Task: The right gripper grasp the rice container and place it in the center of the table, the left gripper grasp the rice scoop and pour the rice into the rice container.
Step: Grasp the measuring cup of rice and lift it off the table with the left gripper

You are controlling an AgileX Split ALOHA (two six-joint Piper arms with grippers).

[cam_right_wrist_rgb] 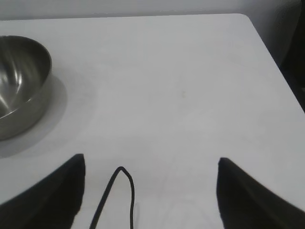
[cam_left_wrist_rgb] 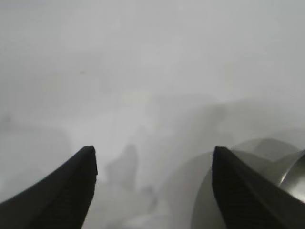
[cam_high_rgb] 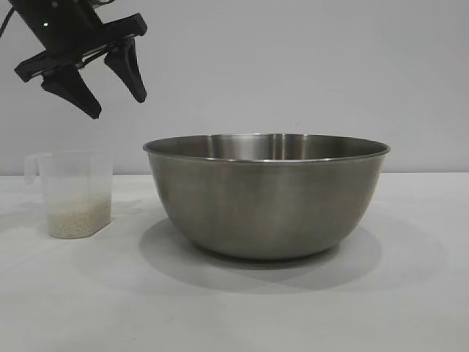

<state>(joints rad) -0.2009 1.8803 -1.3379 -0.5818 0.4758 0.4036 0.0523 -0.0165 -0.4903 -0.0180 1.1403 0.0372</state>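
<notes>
1. The table (cam_high_rgb: 410, 308) was a plain white top that filled the lower half of the outside view. In the right wrist view one rounded corner of it showed at about 1 o'clock.
2. The bowl (cam_high_rgb: 267, 198), a big round steel one with a rolled rim, stood upright on the table near the middle of the outside view. It cast a soft shadow toward 6 o'clock. I could not see inside it from that level.
3. The left claw (cam_high_rgb: 117, 106) hung in the air at 10 o'clock from the bowl. It was above the cup, apart from it, and tilted downward. Its two broad fingers stood wide apart with nothing between them.
4. The right claw (cam_right_wrist_rgb: 150, 191) appeared only in its own wrist view. Its fingers were spread wide over bare table and held nothing. The bowl sat well away from it, at the 9 o'clock edge of that view. A thin black cable (cam_right_wrist_rgb: 125, 183) looped between the fingers.
5. The cup (cam_high_rgb: 73, 194), clear plastic with a loop handle near its rim, stood upright at 9 o'clock from the bowl, near it but not touching.
6. The rice (cam_high_rgb: 78, 222) lay as a low off-white layer in the bottom of the cup.
</notes>
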